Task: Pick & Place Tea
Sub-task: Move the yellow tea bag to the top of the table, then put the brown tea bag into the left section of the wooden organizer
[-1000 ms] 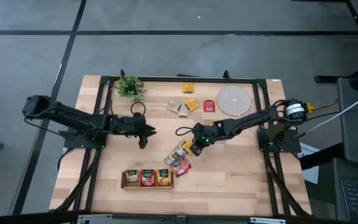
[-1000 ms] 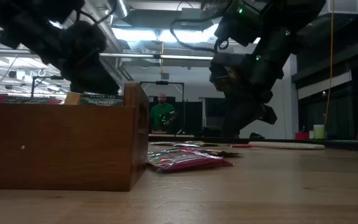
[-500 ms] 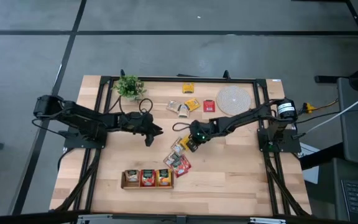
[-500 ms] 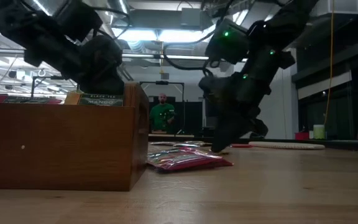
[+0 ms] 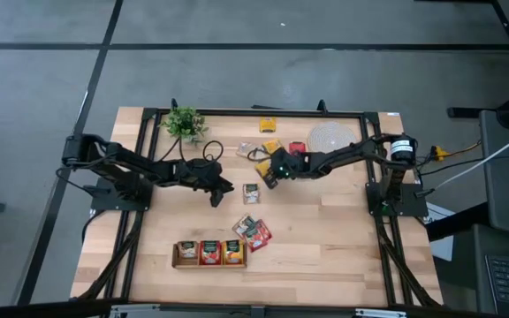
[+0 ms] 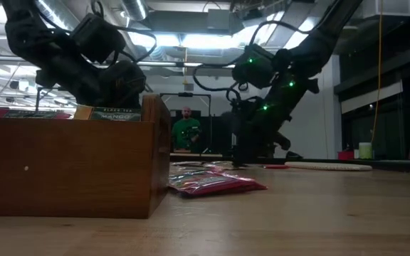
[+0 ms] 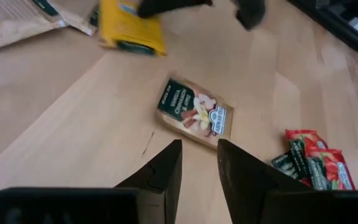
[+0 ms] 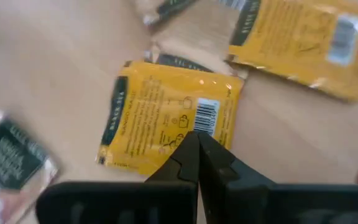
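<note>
Tea sachets lie flat on the wooden table. A pale sachet (image 5: 251, 193) (image 7: 194, 115) lies mid-table, just ahead of my left gripper (image 5: 222, 191) (image 7: 199, 144), which is open and has nothing between its fingers. Red sachets (image 5: 253, 231) lie nearer the front. My right gripper (image 5: 262, 173) (image 8: 196, 134) is shut, its tips on a yellow sachet (image 8: 166, 115) (image 7: 129, 28). More yellow, pale and red sachets (image 5: 272, 147) lie beyond. The wooden tray (image 5: 176, 254) near the front edge holds sachets standing upright. My right gripper has its shut fingertips (image 8: 191, 142) down on the yellow sachet's upper face beside the barcode (image 8: 205, 115). The fingers slant down from the table's right side. The sachet lies flat on the table.
A round woven mat (image 5: 331, 139) lies at the far right and a small green plant (image 5: 184, 124) at the far left. In the low view the tray's wall (image 6: 70, 167) fills the near left. A person stands in the room far behind the table.
My right gripper has gone toward the table's far edge, from beside the red sachets to the far group, staying shut. The pale sachet has slid toward the far edge. My left gripper has moved right and down, toward the pale sachet.
</note>
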